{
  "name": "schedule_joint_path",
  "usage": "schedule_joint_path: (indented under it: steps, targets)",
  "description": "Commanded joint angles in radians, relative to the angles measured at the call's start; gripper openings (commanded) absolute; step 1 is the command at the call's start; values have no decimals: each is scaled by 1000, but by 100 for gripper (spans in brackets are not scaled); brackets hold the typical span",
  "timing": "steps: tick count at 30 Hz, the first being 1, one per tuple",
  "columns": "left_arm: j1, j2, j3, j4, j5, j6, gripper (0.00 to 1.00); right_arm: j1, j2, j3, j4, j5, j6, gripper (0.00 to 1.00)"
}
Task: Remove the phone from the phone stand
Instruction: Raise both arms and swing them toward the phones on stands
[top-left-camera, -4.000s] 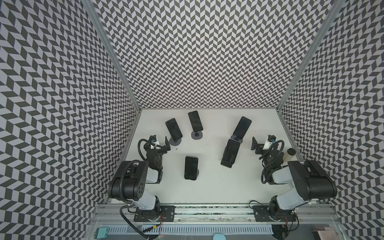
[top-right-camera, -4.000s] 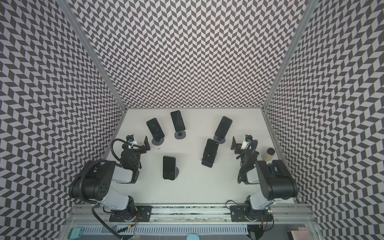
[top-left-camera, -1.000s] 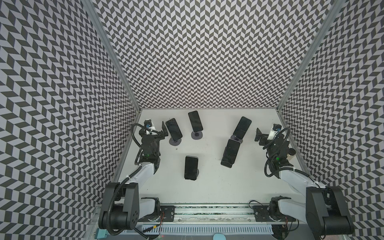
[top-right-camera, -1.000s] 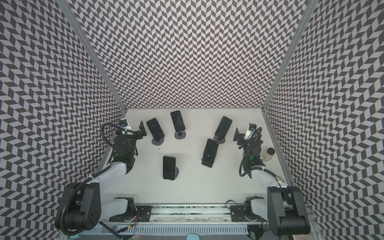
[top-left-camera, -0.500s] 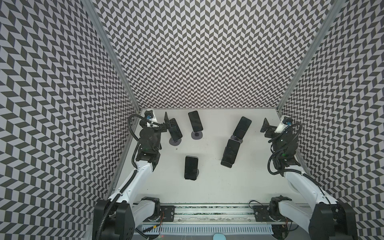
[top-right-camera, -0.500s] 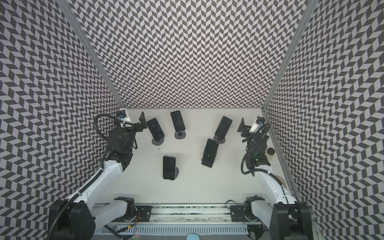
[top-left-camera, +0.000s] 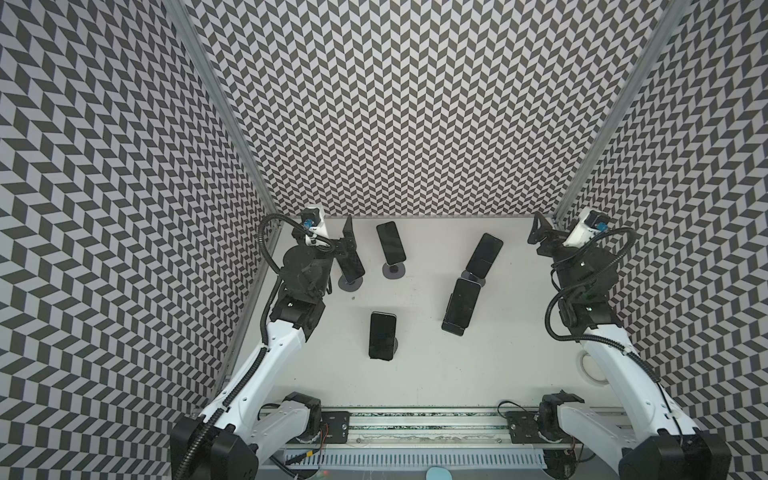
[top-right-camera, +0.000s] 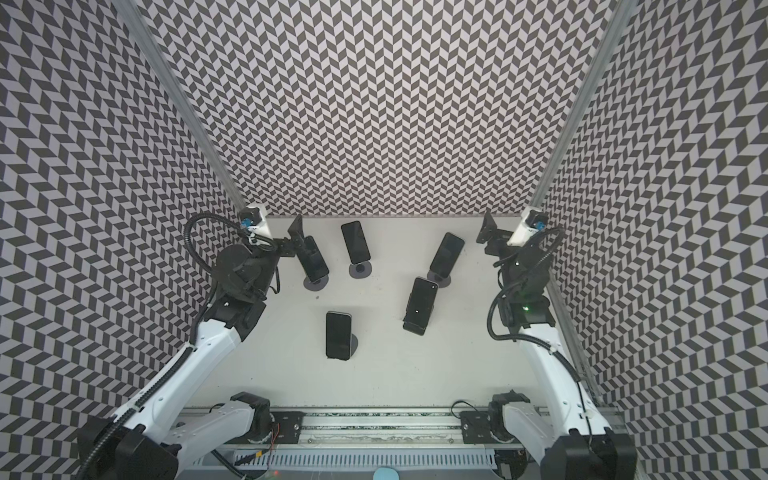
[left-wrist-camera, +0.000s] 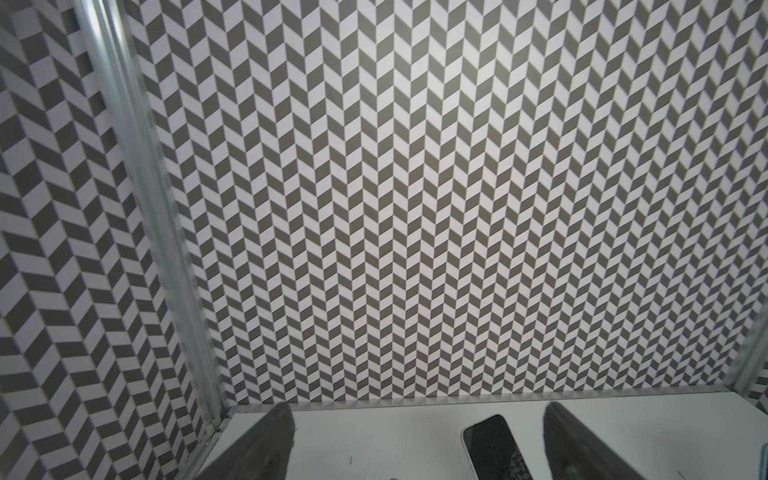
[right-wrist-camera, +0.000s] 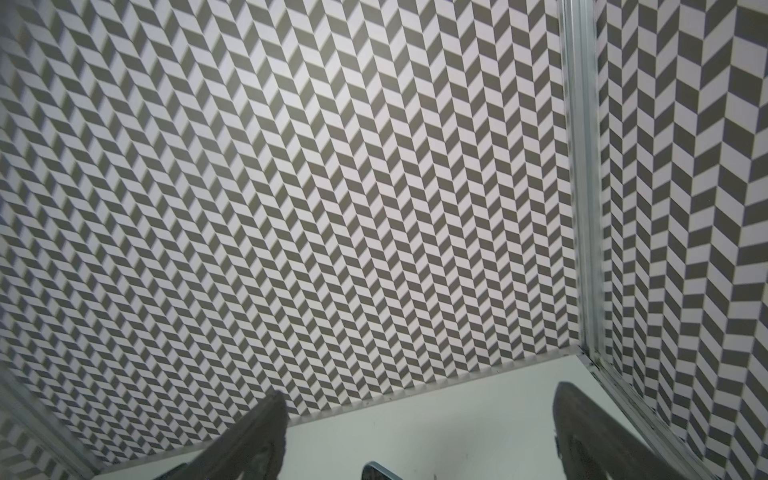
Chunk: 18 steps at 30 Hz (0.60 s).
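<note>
Left gripper (left-wrist-camera: 417, 436) and right gripper (right-wrist-camera: 419, 432): jaws wide, empty.
Both wrist views show a phone top (left-wrist-camera: 494, 446) between the fingers (left-wrist-camera: 264, 449); both top views put the left gripper just beside the ten-o'clock phone (top-left-camera: 353, 268), on its stand (top-left-camera: 350, 284).

Left arm (top-left-camera: 270, 349) and right arm (top-left-camera: 615, 365) unfold from tucked pose. Left gripper (top-left-camera: 347, 243) moves from 9 to 11 o'clock of table (top-left-camera: 436, 374), now by rear-left phone (top-left-camera: 354, 266). Right gripper (top-left-camera: 540, 235) moves from 3 to 2 o'clock.
</note>
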Motion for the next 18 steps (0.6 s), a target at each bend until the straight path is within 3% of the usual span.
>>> schedule_joint_path:
  steps: [1,9,18]
  targets:
    - [-56,19,67,-84,27,4,93,0,-2,54,-68,-96,73,90]
    - [-197,73,136,-141,47,3,93,29,15,163,-259,-207,143,84]
    - [-277,132,227,-194,64,-34,92,89,15,262,-483,-225,188,79]
